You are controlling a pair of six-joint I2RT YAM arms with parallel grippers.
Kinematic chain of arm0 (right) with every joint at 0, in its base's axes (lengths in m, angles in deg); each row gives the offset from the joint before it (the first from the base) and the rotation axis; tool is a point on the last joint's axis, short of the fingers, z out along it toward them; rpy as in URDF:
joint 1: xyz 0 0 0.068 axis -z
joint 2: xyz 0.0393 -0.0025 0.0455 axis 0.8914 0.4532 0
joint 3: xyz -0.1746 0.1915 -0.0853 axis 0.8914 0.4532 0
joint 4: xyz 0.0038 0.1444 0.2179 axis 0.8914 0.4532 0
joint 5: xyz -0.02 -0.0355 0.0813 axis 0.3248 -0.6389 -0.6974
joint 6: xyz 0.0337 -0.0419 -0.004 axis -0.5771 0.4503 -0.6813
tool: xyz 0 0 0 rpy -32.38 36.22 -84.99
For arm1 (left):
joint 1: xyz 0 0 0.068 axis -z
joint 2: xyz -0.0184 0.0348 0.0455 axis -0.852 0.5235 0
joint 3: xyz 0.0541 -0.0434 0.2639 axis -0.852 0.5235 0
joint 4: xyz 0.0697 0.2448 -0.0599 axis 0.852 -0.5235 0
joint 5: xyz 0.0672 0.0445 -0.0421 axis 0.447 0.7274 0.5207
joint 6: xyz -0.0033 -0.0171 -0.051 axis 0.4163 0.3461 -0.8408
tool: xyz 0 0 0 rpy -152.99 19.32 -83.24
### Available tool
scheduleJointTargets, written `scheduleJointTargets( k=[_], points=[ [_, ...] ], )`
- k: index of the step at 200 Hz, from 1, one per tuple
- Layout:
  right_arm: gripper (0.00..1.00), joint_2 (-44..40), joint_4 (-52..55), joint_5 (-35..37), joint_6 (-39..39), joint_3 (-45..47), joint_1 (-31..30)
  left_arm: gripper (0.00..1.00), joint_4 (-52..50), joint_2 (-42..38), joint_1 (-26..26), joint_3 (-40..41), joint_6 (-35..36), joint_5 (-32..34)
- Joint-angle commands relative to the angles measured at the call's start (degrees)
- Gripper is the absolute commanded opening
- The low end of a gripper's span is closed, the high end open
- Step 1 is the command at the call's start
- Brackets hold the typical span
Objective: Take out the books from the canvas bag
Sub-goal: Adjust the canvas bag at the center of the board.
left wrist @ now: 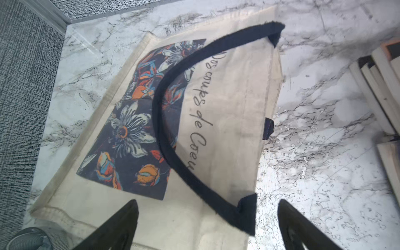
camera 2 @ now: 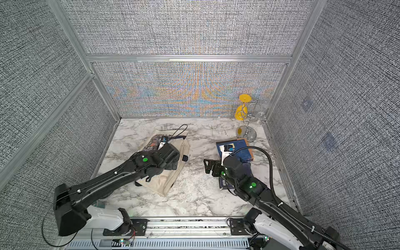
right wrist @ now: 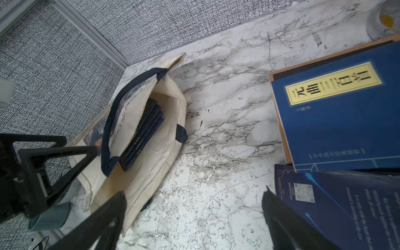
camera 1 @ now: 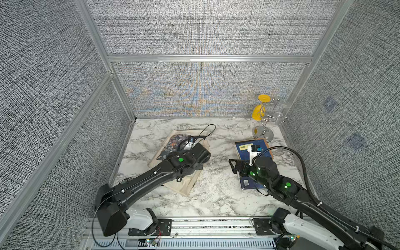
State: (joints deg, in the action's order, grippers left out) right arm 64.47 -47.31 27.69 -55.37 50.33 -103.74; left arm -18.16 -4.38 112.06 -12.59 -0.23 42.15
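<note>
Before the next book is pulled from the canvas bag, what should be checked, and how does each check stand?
1. Left gripper open and empty, above the canvas bag: ok.
2. Right gripper open and empty: ok.
3. Bag mouth gaping toward the right gripper: ok.
4. Bag emptied: not ok, a stack of books lies inside.
5. Exact number left inside: cannot tell.
6. Removed books flat on the marble table, apart from the bag: ok.

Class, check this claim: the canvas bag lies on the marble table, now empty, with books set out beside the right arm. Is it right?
Not empty: the right wrist view shows dark books inside the canvas bag. The rest is right.
</note>
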Motion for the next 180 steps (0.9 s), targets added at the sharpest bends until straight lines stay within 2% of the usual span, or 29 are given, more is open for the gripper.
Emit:
scheduleJointTargets(
  k=[1,36,76,89,96,104,122,128,136,149,180],
  points=[
    [0.99,-1.69,1.61,-1.35,0.95,0.21,0.98,1.00,-2.33,7.35,-0.36,-5.37,4.25,2.26],
    [0.99,-4.90,2.31,-1.98,2.31,0.98,2.56,1.00,-11.39,22.95,-1.89,-17.71,5.96,5.62],
    [0.99,-10.53,2.98,-2.61,3.96,1.89,4.60,0.99,-12.73,27.61,-4.26,-18.88,6.98,7.55],
    [0.99,-11.84,2.62,-2.58,4.29,2.64,4.98,0.96,-12.25,28.21,-5.22,-18.42,7.54,8.10],
    [0.99,-12.31,2.44,-2.66,4.45,2.99,5.25,0.90,-12.33,28.60,-5.53,-18.42,7.91,8.64],
    [0.99,-12.72,2.31,-2.81,4.53,3.18,5.50,0.77,-12.29,29.02,-5.83,-18.50,8.69,9.47],
    [0.99,-13.34,2.02,-3.32,5.13,3.52,6.05,0.27,-11.40,28.48,-6.51,-18.31,10.36,8.99],
    [0.99,-13.52,1.59,-3.49,5.23,3.78,6.15,0.13,-10.64,28.04,-6.66,-18.20,11.39,8.58],
    [0.99,-13.71,1.00,-3.69,5.31,4.27,6.28,0.00,-9.65,27.66,-6.62,-18.32,13.47,9.00],
    [0.99,-13.59,0.00,-4.34,5.40,4.93,6.59,0.00,-9.11,27.87,-6.73,-19.67,16.31,10.07],
    [0.99,-12.55,-0.83,-6.06,4.97,5.37,7.02,0.00,-4.05,26.36,-6.63,-21.44,24.19,6.38]
  ],
)
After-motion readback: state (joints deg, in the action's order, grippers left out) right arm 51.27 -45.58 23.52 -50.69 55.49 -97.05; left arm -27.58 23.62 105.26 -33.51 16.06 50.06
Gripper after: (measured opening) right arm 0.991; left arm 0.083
